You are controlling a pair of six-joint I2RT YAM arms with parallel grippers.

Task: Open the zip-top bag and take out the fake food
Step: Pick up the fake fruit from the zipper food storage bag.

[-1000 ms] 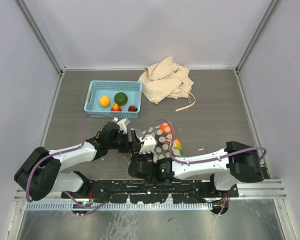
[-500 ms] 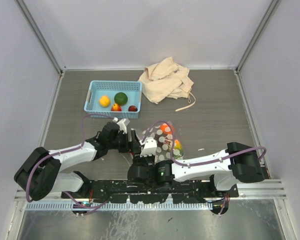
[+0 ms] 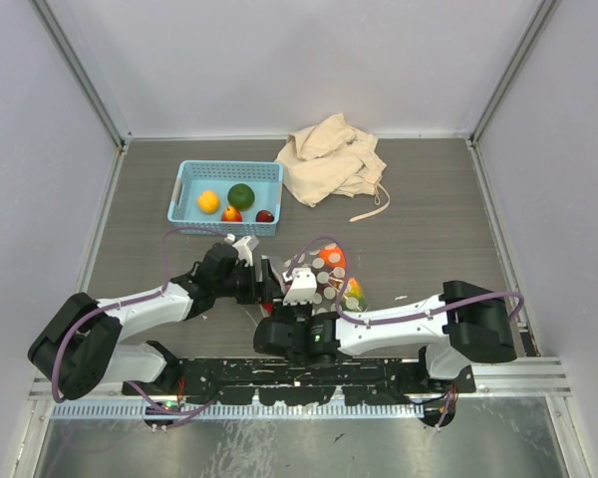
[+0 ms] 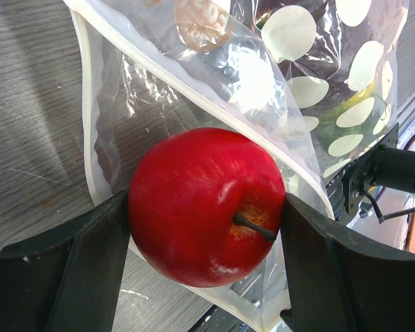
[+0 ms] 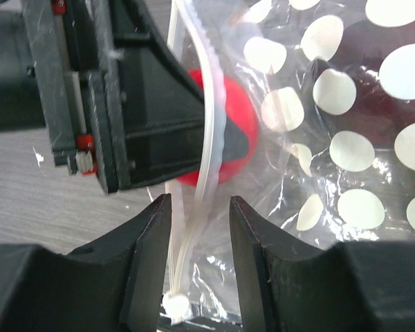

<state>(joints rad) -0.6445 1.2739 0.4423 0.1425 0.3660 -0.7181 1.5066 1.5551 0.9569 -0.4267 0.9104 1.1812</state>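
Spreading under everything is the grey wood-pattern table (image 3: 429,259). At its far side lies a crumpled beige cloth bag (image 3: 331,159), and just left of it stands a light blue basket (image 3: 229,166). The basket holds four pieces of fake food: a yellow one (image 3: 209,201), a green one (image 3: 241,195), a red-orange one (image 3: 231,213) and a dark maroon one (image 3: 265,215).

The zip-top bag (image 3: 324,271) lies near the front middle of the table, between the two wrists. From above, the white right wrist covers its near part. On its clear film with white dots there is one round brownish print (image 4: 200,17), but the letters are too blurred to read. Inside the bag an orange piece (image 3: 330,257) and a yellow-green piece (image 3: 353,290) show through the film.

The left gripper (image 4: 206,204) is closed on a red apple (image 4: 187,187), one dark finger pressing on each side. The apple sits in the open mouth of the bag, between the two white lips.

The right gripper (image 5: 199,204) has its fingers apart, and the zip strip (image 5: 209,138) runs between them with a small gap on the right side. In the right wrist view, the left arm's black finger (image 5: 159,104) and the film hide most of the apple.
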